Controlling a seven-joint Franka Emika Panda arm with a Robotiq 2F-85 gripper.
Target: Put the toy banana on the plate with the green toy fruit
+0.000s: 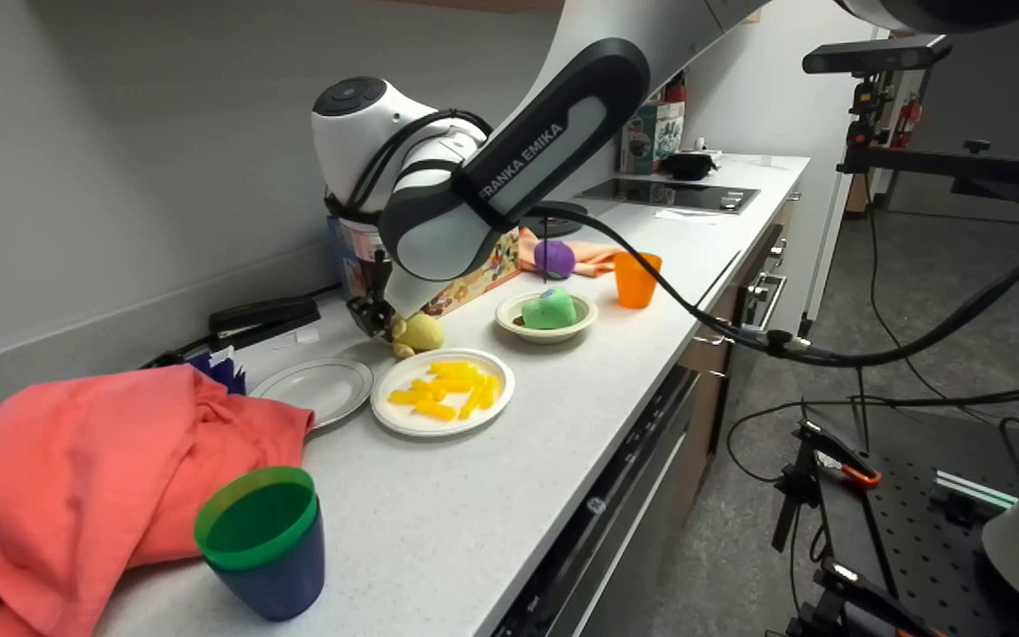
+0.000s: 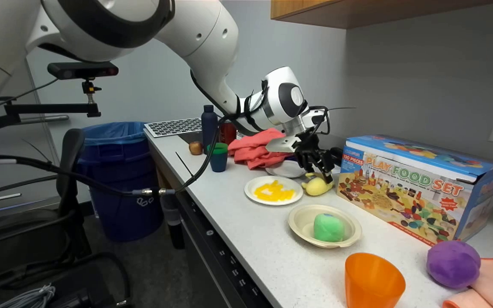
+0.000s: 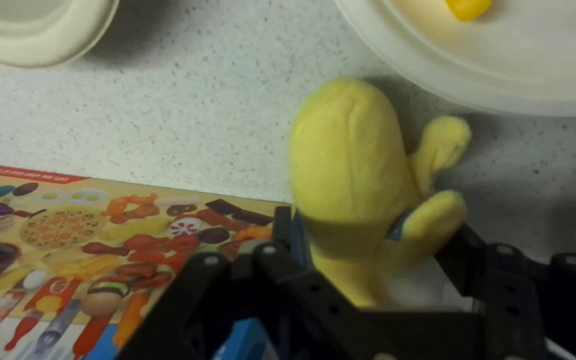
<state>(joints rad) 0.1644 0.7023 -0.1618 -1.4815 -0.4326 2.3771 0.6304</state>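
On the counter [image 1: 412, 495], a crumpled coral cloth [image 1: 120, 460] lies at the left, by the back edge. Just beside it, nearer the front edge, a green cup [image 1: 257, 522] stands upright, nested in a dark blue cup [image 1: 284, 579]. Next comes a thin rimmed plate [image 1: 324, 389] toward the back edge, and just right of it a white plate [image 1: 425, 426] with loose yellow pieces [image 1: 461, 383] spread over it. On this plate's back-edge side is the toy banana [image 3: 345, 160], low at the counter, between that plate and a food-set box [image 2: 405, 192] that runs along the back edge. The gripper [image 3: 374, 242] points down at it: in the wrist view the jaws stand apart, one on either side of its flapped end; whether they press on it I cannot tell. Further right, between the back and front edges, sits a deep plate [image 1: 549, 336], apart from the banana, with the green toy fruit [image 1: 549, 310] lying in it. Beyond, a purple toy [image 1: 554, 258] lies at the edge of a peach cloth [image 1: 596, 258], closer to the back edge, while an orange cup [image 1: 636, 283] stands upright closer to the front edge. A black cooktop [image 1: 669, 192] lies toward the far end.
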